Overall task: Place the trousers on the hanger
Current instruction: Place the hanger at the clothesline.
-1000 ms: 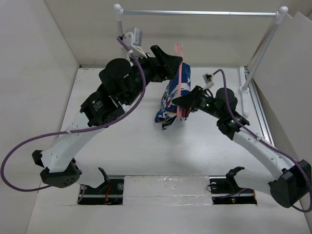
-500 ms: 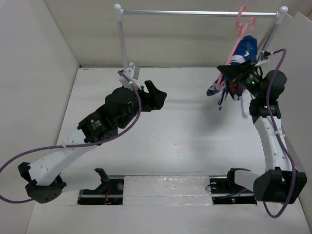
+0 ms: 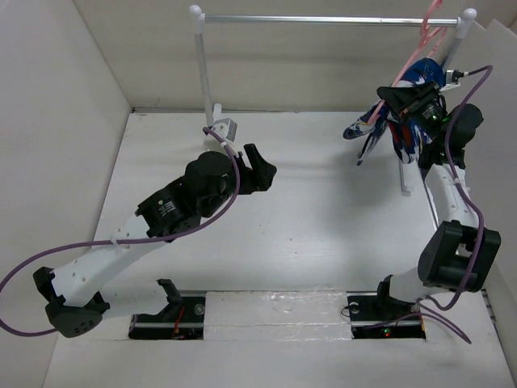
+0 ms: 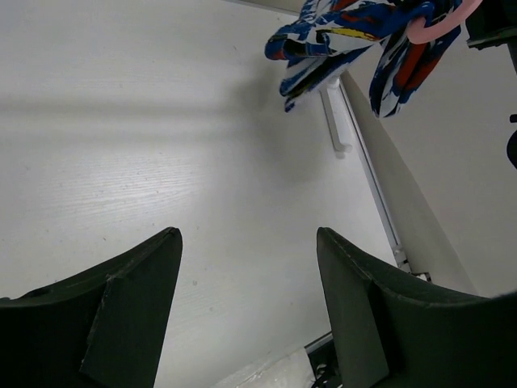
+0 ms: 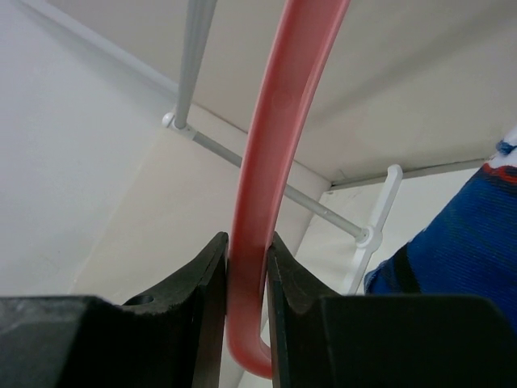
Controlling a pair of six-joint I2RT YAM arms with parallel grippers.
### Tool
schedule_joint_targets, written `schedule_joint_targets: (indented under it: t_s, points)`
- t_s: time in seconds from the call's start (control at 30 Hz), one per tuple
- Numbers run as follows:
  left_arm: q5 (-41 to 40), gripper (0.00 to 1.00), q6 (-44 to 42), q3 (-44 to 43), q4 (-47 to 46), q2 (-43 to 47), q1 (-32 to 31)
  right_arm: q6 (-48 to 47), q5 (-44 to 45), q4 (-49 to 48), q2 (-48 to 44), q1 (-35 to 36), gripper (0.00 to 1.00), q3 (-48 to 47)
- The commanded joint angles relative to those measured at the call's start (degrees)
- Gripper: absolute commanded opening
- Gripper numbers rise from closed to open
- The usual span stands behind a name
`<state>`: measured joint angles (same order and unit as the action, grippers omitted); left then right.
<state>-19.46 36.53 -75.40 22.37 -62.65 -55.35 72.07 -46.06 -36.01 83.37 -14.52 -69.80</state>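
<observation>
The blue-print trousers hang draped over the pink hanger at the far right, up by the rail's right end. My right gripper is shut on the hanger, its pink bar pinched between the fingers; blue fabric shows at the right edge. My left gripper is open and empty over the table's middle left, well away from the trousers, which show at the top of its view with a bit of the hanger.
A silver rail on white posts spans the back. Its right post stands under the trousers. White walls close in the left, back and right. Two fixtures sit at the near edge.
My right arm has lifted the hanger and trousers higher and farther right, toward the rail's right end. My left arm has drawn back slightly, still open.
</observation>
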Motion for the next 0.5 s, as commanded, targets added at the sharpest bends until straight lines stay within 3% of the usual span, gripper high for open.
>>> schedule_joint_targets:
  t_s: [0.0,0.17,0.47]
  points:
    - [0.6,0.63,0.8,-1.0,-0.8,1.0,0.3,-2.0,-0.1,-16.2,-6.0,1.9,0.00,-1.8]
    - [1.2,0.63,1.0,-0.9,-1.1,0.3,0.3,-10.2,1.9,-5.0,-13.4,6.1,0.00,2.0]
    - [0.7,0.63,-0.1,-2.9,-0.4,-1.6,0.3,-8.5,1.1,-8.7,-9.0,2.5,0.00,0.4]
